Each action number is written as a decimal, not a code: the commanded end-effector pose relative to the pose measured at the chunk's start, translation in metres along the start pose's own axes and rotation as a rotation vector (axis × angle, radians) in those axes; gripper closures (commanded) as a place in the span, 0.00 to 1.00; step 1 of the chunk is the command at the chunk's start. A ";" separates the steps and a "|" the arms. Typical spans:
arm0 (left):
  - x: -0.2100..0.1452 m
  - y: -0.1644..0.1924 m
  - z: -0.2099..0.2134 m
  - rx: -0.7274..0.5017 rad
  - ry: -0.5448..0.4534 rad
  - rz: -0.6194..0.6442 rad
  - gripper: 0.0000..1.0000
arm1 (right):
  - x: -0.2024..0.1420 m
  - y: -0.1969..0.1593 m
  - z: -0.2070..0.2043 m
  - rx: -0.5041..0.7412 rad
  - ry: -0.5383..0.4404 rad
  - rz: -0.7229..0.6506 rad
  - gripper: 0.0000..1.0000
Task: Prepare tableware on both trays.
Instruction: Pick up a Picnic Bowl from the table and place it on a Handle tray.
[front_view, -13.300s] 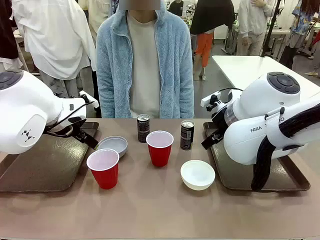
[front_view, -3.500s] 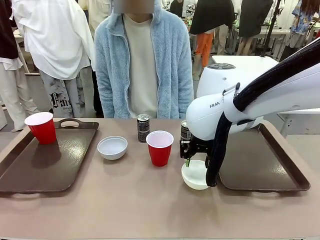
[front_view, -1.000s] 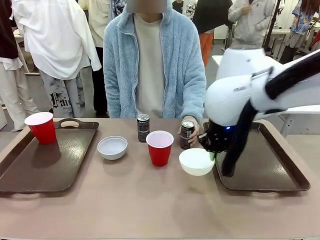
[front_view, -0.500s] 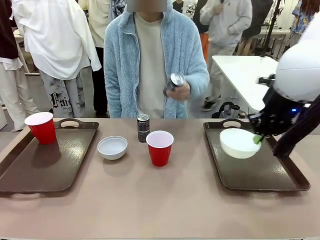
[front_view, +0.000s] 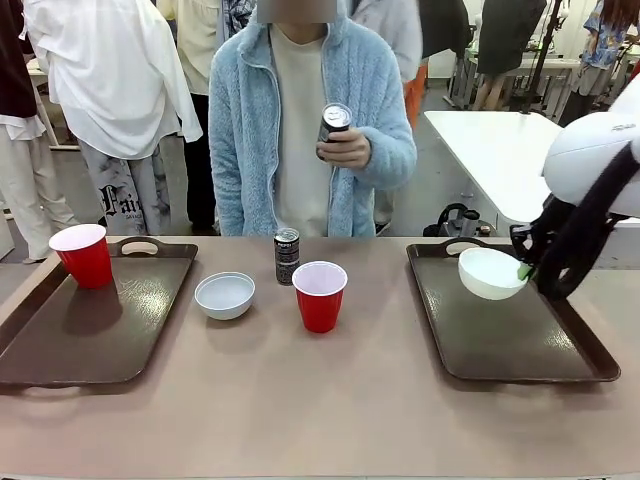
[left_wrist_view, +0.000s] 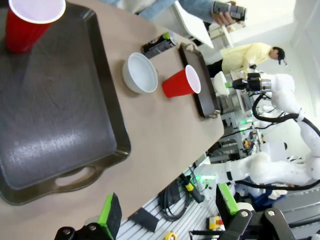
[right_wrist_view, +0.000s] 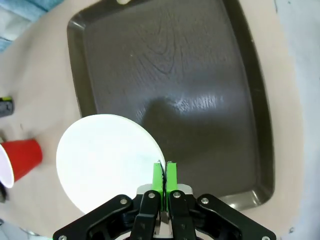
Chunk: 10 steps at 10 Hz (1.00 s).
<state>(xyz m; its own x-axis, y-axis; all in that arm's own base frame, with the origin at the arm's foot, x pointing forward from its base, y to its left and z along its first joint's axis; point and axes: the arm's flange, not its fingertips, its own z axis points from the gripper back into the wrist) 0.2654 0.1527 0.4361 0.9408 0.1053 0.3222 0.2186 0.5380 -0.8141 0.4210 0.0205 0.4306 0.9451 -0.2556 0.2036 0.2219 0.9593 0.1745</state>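
Over the bare right tray (front_view: 500, 340), the right gripper (front_view: 522, 270), clamped on the rim of a bowl (front_view: 488, 272), holds it aloft, apparently for setting down. The left tray (front_view: 100, 330) bears one cup (front_view: 85, 255); the left gripper (left_wrist_view: 168, 206) hangs spread, empty. A second bowl (front_view: 224, 294), second cup (front_view: 319, 294) and can (front_view: 287, 255) wait between the trays; a person's hand (front_view: 348, 150) holds the other can (front_view: 335, 118).

Right gripper (right_wrist_view: 164, 170) hangs raised with its pads pinched together; left gripper (left_wrist_view: 168, 207) gapes wide.

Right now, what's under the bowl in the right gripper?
The right tray, bare and dark, lies beneath the bowl pinched at its rim by the right gripper. The patch directly below is empty.
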 end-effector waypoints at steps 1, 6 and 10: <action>0.000 -0.001 0.002 -0.007 -0.007 0.006 0.00 | 0.008 0.022 -0.016 -0.022 -0.013 -0.070 1.00; 0.000 -0.001 0.002 -0.007 -0.007 0.006 0.00 | -0.036 0.017 -0.022 -0.062 0.086 -0.128 1.00; 0.000 -0.001 0.002 -0.007 -0.007 0.006 0.00 | -0.154 -0.037 0.012 -0.164 0.199 -0.067 1.00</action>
<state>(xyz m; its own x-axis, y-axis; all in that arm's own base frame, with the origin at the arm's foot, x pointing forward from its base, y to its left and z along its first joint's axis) 0.2655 0.1529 0.4360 0.9409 0.1058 0.3216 0.2178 0.5382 -0.8142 0.3299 0.0379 0.4535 0.9520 -0.3060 -0.0074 0.3061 0.9518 0.0167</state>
